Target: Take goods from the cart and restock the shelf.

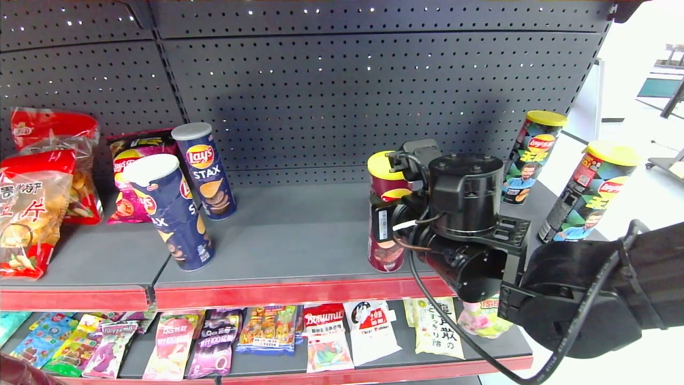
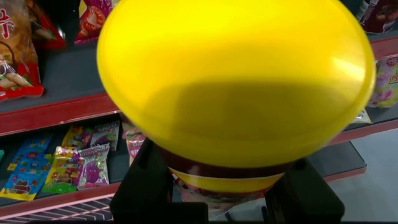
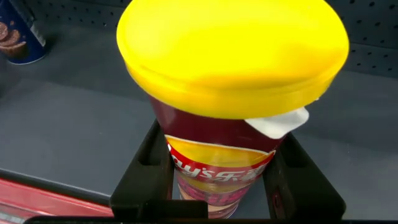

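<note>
Maroon can (image 1: 385,256), yellow lid, white seal tab under the rim: upright on the grey shelf (image 1: 299,235), close to the red front lip (image 1: 294,293). Base on the deck or just off it, cannot tell which. Clamped at mid-body by the right gripper (image 3: 221,186), one dark finger on each side, arm in from the front right.

Second can (image 2: 236,74), same maroon and yellow: pinched low on the body by the left gripper (image 2: 221,196), held out in front of the shelving, not yet over the deck.

Neighbours on the same deck: two patterned cans (image 1: 534,158) with yellow lids, well apart to the right; two blue cans (image 1: 206,171) to the left, both upright; snack bags (image 1: 32,208) at the far left. Open deck between the blue cans and the maroon can. Sweet packets (image 1: 267,331) on the tier below.

Step in hand, by judgement: setting down the right-hand can. Next move: confirm the base flat, spread the fingers just enough to clear the tube, draw straight back without brushing it; tall, narrow, near the lip, so easily tipped. Then the second can, into the open deck beside.
</note>
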{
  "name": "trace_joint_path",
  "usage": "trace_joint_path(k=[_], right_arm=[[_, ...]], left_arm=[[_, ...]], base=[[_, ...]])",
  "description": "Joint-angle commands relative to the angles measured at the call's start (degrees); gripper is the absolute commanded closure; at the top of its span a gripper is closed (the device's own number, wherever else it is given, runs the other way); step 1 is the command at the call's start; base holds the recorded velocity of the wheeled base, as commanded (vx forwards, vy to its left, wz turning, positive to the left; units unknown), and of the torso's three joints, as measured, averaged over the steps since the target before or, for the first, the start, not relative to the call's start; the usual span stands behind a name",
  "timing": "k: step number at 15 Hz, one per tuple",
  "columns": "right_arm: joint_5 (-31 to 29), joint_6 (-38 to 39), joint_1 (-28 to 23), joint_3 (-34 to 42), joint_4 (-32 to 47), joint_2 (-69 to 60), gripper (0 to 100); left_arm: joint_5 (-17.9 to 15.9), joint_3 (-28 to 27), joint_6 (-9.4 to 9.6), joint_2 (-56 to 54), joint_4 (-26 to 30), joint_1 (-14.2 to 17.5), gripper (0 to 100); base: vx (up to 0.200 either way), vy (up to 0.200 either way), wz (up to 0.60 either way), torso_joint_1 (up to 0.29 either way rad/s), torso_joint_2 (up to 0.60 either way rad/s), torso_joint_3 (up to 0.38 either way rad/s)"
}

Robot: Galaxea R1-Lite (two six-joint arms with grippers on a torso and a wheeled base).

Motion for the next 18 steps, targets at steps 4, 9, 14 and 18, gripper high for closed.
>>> trace_joint_path(k=[4,9,14,18], right_arm=[[-0.1,0.0,0.2,0.2,0.1,-0.3,100],[-1.7,0.1,0.2,0.2,0.2,0.0,100],[-4.3,0.0,0.3,0.1,0.3,0.4,100],[-5.3,-0.1,0.7,0.1,0.4,0.6,100]], left_arm=[[0.0,0.0,0.00,0.1,0.0,0.0,100],[0.1,0.0,0.00,0.0,0.0,0.0,100],[0.1,-0.1,0.00,0.0,0.0,0.0,100],[0.1,-0.1,0.00,0.0,0.0,0.0,100]], base=[[0.000,0.000,0.00,0.000,0.00,0.000],[0.000,0.000,0.00,0.000,0.00,0.000],[0.000,0.000,0.00,0.000,0.00,0.000],[0.000,0.000,0.00,0.000,0.00,0.000]])
